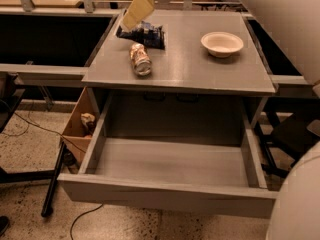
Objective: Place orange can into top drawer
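Note:
The orange can (pixel 140 59) lies on its side on the grey table top (pixel 200 66), left of the middle, with one silvery end toward me. The top drawer (pixel 165 191) is pulled wide open below the table's front edge and nothing lies in it. My gripper (pixel 134 14) hangs above the table's far left, over the dark blue snack bag (pixel 142 34) and just behind the can, apart from it. Its tan fingers (pixel 136 11) point down and to the left.
A white bowl (pixel 222 43) stands at the table's far right. A brown cardboard box (pixel 80 124) sits on the floor left of the drawer. Black table legs and cables lie at the left; my white arm fills the right edge.

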Controlling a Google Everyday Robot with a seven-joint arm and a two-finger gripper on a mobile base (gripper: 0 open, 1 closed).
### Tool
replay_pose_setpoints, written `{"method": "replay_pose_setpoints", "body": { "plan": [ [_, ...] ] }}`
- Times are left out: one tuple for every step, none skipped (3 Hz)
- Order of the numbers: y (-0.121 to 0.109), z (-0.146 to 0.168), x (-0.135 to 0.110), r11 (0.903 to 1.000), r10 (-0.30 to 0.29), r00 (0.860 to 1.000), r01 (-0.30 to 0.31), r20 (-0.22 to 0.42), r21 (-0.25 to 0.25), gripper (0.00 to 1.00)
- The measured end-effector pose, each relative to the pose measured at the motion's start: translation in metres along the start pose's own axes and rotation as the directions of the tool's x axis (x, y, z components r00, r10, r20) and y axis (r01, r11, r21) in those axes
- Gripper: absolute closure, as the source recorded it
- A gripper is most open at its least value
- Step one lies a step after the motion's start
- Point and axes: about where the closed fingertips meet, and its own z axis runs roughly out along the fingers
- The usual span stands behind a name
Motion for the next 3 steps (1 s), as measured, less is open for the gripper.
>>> {"method": "replay_pose_setpoints", "body": {
  "plan": [
    [0.014,0.024,0.002,0.9966,0.079,0.997,-0.079,0.0,-0.024,0.0],
    [0.029,0.053,0.012,0.9845,0.172,0.985,-0.172,0.004,-0.033,0.0],
    [0.048,0.089,0.027,0.9581,0.284,0.958,-0.283,0.027,-0.043,0.0]
  ]
}}
